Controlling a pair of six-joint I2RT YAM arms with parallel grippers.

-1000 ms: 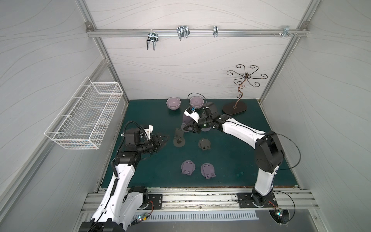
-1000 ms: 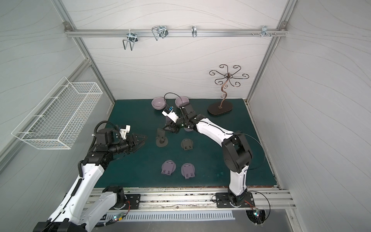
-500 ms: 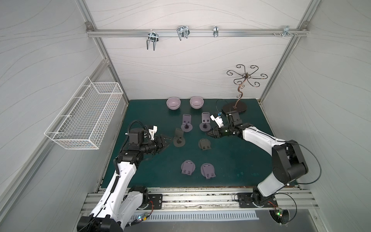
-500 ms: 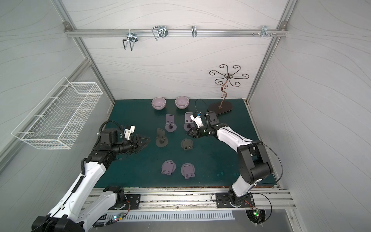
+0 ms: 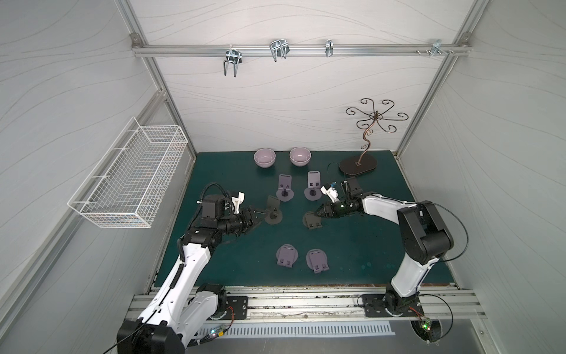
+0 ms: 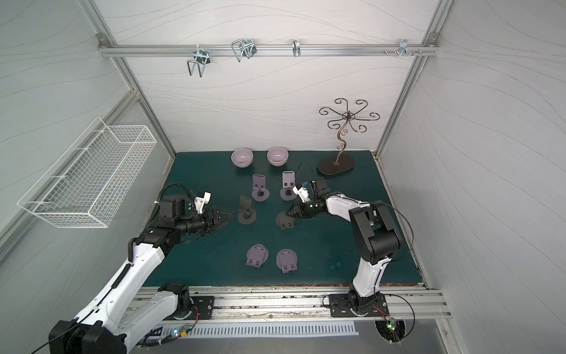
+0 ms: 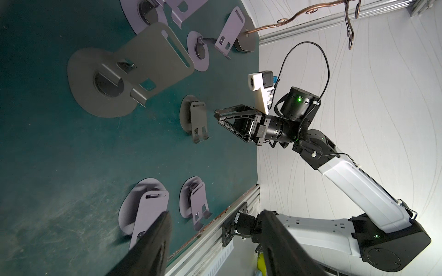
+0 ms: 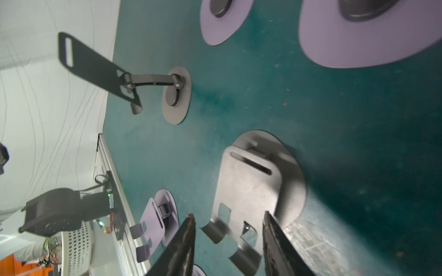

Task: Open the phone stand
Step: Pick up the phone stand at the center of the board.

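Lying in both top views: phone stand [image 5: 312,221] [image 6: 285,222], dark, folded flat, mid-way on the green mat [image 5: 367,245].
Top views, right gripper [image 5: 317,213]: hung low over the right side of the phone stand.
Top views, left gripper [image 5: 258,217]: pointed at an opened dark stand [image 5: 272,211], just beside its base.
Left wrist view, left gripper [image 7: 215,212]: fingers wide apart, nothing between; phone stand [image 7: 197,120] lay flat beyond.
Right wrist view, right gripper [image 8: 228,215]: fingers spread either side of the hooked end of the phone stand [image 8: 248,191]; contact could not be told.
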